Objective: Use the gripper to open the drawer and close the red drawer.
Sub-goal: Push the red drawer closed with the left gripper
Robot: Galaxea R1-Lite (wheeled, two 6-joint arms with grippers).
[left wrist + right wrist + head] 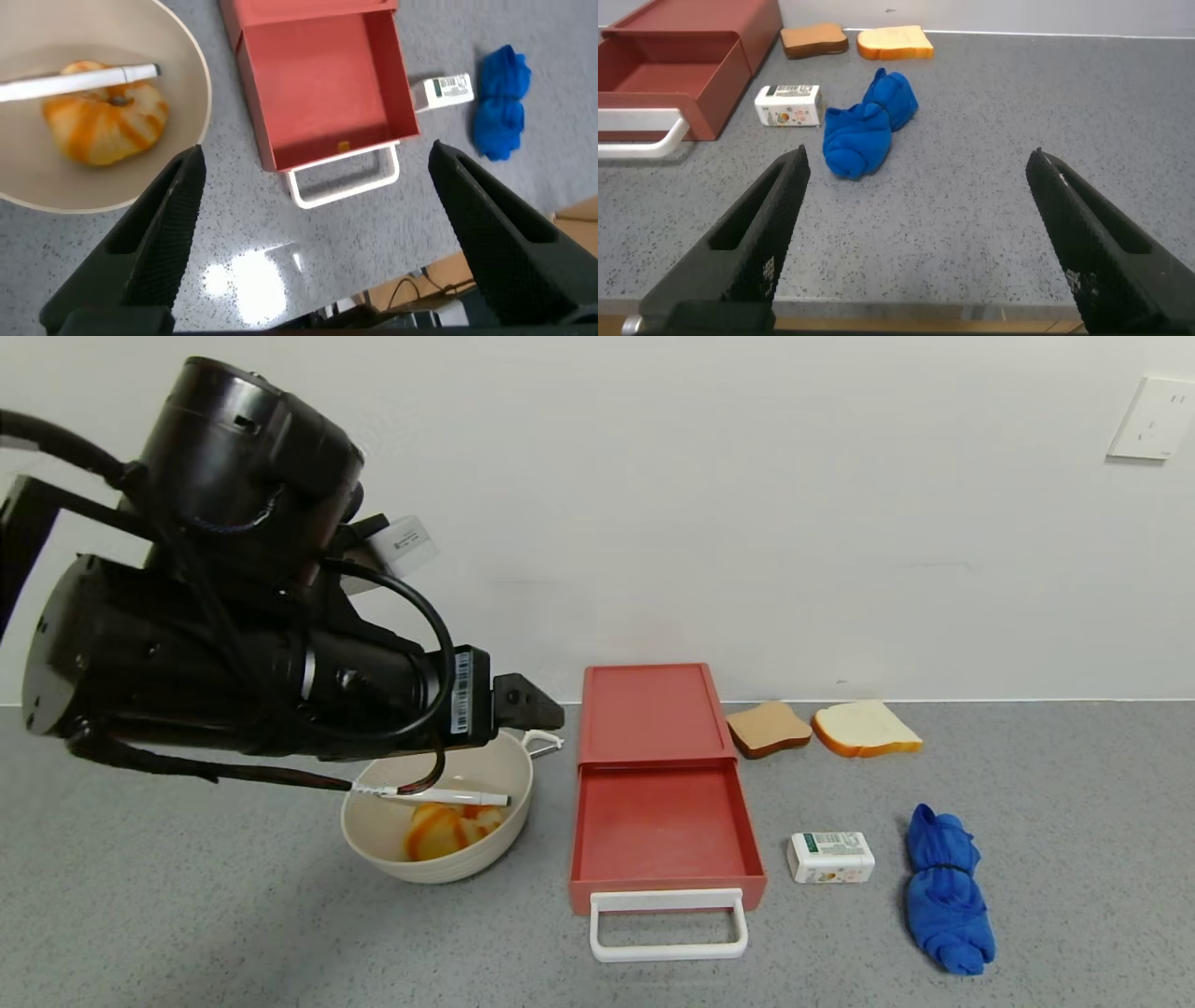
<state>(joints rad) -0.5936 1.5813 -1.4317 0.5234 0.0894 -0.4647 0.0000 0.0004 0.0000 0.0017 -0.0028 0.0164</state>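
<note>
Drawer [661, 826]: pulled fully out, centre frame; closing judged pending.
Handle [667, 924]: left unobstructed for pushing.
Left gripper [318, 233]: spread wide, nothing held, raised above bowl [373, 831].
Right gripper [915, 233]: released, idle.

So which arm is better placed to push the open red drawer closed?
Probably left: the left gripper hangs open just left of the drawer. The right gripper is raised, on the near side of the blue cloth.

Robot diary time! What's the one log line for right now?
drawer: pulled open, empty | left gripper: open, raised above counter near bowl, holding nothing | right gripper: open, idle over counter | next: push drawer shut
</note>
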